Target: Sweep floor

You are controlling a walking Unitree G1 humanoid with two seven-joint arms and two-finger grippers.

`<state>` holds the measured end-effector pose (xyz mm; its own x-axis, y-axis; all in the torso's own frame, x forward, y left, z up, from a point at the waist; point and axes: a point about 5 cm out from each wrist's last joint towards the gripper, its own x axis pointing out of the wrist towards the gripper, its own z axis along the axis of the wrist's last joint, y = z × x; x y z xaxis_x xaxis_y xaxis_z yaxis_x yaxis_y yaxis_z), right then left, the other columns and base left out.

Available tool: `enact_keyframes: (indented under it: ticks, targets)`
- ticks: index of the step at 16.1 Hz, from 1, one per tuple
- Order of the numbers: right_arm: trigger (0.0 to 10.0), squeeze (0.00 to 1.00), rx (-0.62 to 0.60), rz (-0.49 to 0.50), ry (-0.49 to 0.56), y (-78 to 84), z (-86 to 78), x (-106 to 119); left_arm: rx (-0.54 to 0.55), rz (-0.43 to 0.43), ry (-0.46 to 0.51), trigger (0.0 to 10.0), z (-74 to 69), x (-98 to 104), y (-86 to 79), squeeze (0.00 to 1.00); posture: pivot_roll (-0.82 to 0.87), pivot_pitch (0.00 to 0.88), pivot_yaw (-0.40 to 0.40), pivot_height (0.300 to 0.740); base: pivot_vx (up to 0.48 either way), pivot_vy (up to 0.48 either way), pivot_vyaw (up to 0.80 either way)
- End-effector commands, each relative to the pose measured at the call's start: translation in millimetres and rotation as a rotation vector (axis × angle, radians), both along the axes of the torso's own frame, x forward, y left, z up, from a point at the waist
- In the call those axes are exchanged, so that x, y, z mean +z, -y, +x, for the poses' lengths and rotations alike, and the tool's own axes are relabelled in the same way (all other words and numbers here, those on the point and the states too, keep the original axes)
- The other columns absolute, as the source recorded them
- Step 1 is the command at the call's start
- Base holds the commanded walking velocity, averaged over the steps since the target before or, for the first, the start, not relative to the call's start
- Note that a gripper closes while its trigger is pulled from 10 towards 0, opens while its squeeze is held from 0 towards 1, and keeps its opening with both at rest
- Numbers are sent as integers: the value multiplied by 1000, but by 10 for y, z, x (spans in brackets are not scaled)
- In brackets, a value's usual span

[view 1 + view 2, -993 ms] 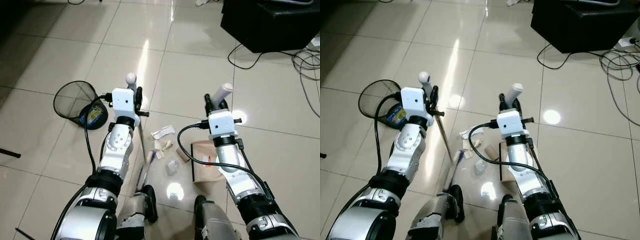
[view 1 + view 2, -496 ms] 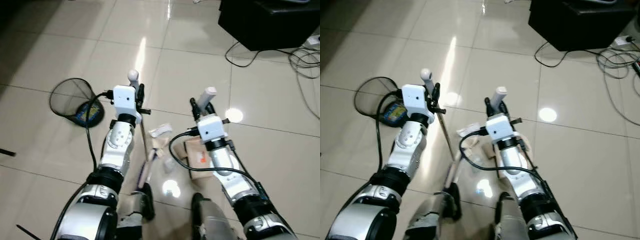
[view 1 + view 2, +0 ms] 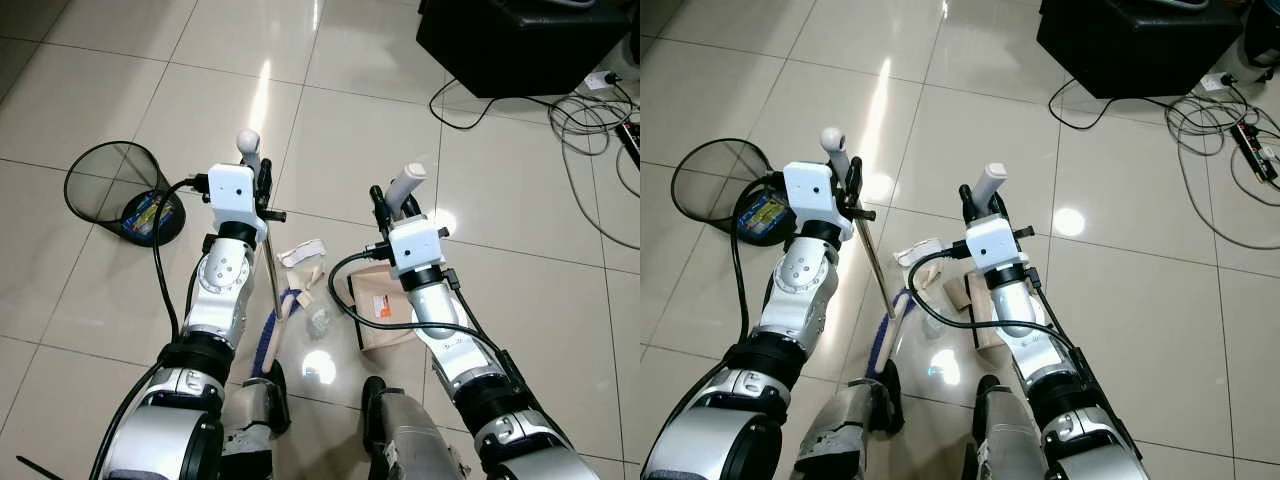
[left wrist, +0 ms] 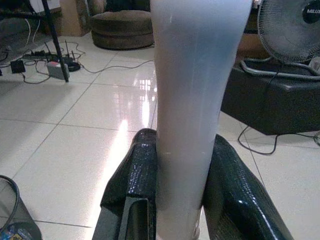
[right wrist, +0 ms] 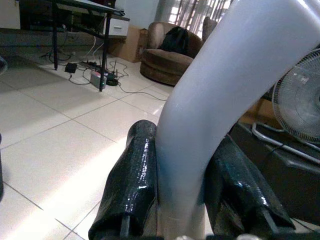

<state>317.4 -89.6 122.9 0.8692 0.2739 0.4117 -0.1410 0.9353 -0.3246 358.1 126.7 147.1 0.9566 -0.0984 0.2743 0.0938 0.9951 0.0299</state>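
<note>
In the left eye view, the left gripper [image 3: 256, 172] was clamped on the white handle of the broom [image 3: 247, 146], whose thin metal shaft ran down from the gripper to the blue brush head [image 3: 268, 338] on the tiled floor [image 3: 120, 60], near the robot's feet. The right gripper [image 3: 392, 205] was closed around the white handle of the dustpan [image 3: 409, 183], and the brown dustpan tray [image 3: 384, 309] lay flat on the floor beneath that arm. Between the two tools lay white paper scraps [image 3: 301, 252] and a small clear crumpled piece [image 3: 318, 322]. A black mesh wastebasket [image 3: 122, 190] stood upright to the left of the left arm, with a coloured packet inside. A black box [image 3: 520, 40] stood at the upper right, with tangled cables [image 3: 590, 110] beside it.

The right eye view showed the same layout, and a power strip [image 3: 1252, 152] lay among the cables at the far right.

In the left wrist view, both black fingers [image 4: 134, 180] pressed against the pale broom handle between them; a fan [image 4: 290, 30] and a round brown seat [image 4: 122, 27] stood beyond.

In the right wrist view, the black fingers [image 5: 132, 175] squeezed the curved white dustpan handle; an armchair [image 5: 175, 55] stood in the background
</note>
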Motion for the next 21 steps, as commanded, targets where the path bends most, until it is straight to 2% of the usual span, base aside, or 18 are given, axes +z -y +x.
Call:
enact_keyframes:
  ticks: [1,7,10,13,15,17,21]
  targets:
    - [10000,0,-3,29,-78,-28,-53,-163,3,-53,-71,10000,-55,-166,-3,0,82,377,-8,740,0,0,0]
    - [10000,0,16,82,-69,-72,-135,-176,-114,-257,-32,10000,-13,38,300,0,55,370,13,740,0,0,0]
    - [10000,0,22,99,-68,-72,-151,-173,-171,-281,-2,10000,-16,120,358,0,53,362,10,740,0,0,0]
    - [10000,0,24,110,-57,-66,-165,-151,-200,-250,17,10000,-11,157,336,0,47,352,16,740,0,0,0]
    - [10000,0,22,117,-59,-45,-188,-163,-240,-197,35,10000,-7,190,318,0,49,346,19,740,0,0,0]
    - [10000,0,-12,162,-72,54,-202,-181,-334,-116,80,10000,-26,288,307,0,50,334,23,740,0,0,0]
    - [10000,0,-91,246,-76,308,-229,-179,-433,-80,112,10000,-17,439,209,0,50,315,33,740,0,0,0]
